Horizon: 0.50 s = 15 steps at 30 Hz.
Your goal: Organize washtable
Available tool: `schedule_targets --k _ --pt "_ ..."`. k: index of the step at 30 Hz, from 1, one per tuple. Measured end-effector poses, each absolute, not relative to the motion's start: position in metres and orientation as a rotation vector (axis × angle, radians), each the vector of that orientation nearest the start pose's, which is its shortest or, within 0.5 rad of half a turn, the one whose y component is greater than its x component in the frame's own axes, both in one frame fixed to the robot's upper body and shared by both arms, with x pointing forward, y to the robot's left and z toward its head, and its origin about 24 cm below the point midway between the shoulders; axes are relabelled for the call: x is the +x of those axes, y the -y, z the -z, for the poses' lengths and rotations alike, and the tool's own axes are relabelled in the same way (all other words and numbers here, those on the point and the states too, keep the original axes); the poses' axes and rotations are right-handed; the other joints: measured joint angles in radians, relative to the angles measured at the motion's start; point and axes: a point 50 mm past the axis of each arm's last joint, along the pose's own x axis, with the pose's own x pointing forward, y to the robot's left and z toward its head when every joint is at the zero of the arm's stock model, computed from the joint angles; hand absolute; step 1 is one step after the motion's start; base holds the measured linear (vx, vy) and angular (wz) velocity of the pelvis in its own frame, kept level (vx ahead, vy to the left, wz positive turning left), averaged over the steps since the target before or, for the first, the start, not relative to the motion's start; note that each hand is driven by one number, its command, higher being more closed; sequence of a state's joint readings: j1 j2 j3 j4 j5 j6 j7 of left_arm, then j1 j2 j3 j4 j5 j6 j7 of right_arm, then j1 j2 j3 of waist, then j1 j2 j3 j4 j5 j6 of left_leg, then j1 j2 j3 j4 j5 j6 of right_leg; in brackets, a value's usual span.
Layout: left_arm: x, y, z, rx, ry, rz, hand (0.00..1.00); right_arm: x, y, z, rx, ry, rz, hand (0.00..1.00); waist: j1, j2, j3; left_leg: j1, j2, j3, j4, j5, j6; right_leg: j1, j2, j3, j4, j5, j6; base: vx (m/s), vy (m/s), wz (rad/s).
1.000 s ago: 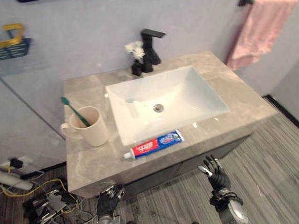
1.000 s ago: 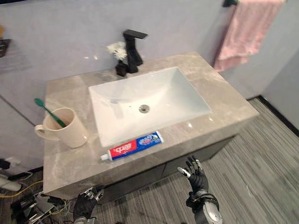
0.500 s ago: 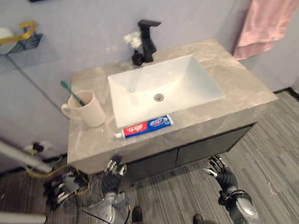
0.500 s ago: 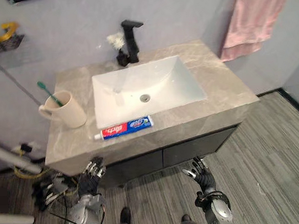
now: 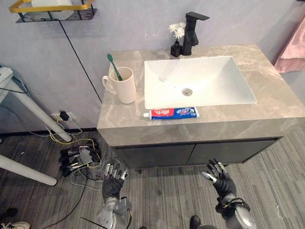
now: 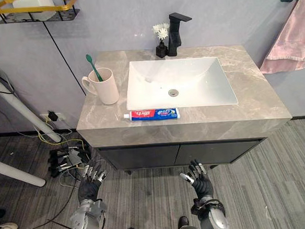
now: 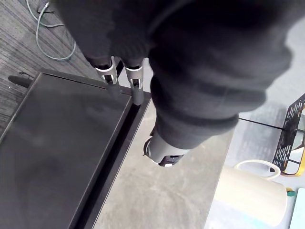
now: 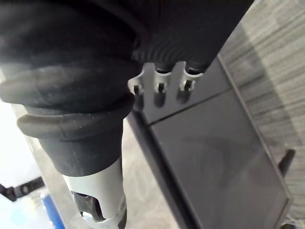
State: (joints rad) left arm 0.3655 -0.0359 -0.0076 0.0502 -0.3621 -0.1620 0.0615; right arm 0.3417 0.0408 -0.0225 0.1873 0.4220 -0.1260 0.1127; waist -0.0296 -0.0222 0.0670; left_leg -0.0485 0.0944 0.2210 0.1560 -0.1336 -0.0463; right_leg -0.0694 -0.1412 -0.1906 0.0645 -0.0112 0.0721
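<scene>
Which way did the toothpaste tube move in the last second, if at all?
No. The toothpaste tube still lies along the sink's front rim, cap by its left front corner; the camera shifted, not the tube.

I see print on the toothpaste tube [image 5: 171, 113], which lies flat on the washtable [image 5: 270, 114] just in front of the sink [image 5: 212, 76]. Next to the white cap the tube carries a red block with white characters, and the rest of it is blue with white lettering running along its length. On my feed these marks are too small to make out, so I can read no word, number or sign off the tube
</scene>
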Motion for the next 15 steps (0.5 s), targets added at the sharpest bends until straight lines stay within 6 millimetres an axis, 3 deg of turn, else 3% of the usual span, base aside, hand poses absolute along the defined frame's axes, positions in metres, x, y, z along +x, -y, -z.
schedule_targets --k 4,5,11,15 --pt "0.166 -0.170 0.029 -0.371 -0.223 -0.264 0.00 0.159 0.163 0.055 0.466 -0.330 0.142 0.00 -0.006 -0.002 -0.001 0.035 -0.004 0.031 -0.024 -0.003 0.001 0.016 0.001 0.037 -0.003 0.008 0.001 0.01 0.041 -0.16" --pt "0.168 -0.174 0.033 -0.400 -0.227 -0.324 0.00 0.147 0.156 0.061 0.477 -0.384 0.132 0.00 0.043 0.027 -0.033 0.117 0.008 0.080 -0.091 -0.002 0.000 0.048 0.018 0.080 -0.022 0.058 0.010 -0.01 0.006 -0.05" --pt "0.167 -0.174 0.035 -0.401 -0.236 -0.324 0.00 0.144 0.158 0.062 0.476 -0.392 0.144 0.00 0.042 0.021 -0.035 0.116 0.008 0.093 -0.087 -0.003 -0.001 0.048 0.018 0.090 -0.037 0.058 0.010 0.00 0.000 -0.06" --pt "0.161 -0.172 0.055 -0.394 -0.331 -0.327 0.00 0.136 0.162 0.076 0.478 -0.457 0.177 0.00 0.041 0.009 -0.045 0.117 0.004 0.085 -0.087 0.006 -0.011 0.070 0.017 0.065 -0.080 0.056 0.010 0.01 -0.027 0.04"
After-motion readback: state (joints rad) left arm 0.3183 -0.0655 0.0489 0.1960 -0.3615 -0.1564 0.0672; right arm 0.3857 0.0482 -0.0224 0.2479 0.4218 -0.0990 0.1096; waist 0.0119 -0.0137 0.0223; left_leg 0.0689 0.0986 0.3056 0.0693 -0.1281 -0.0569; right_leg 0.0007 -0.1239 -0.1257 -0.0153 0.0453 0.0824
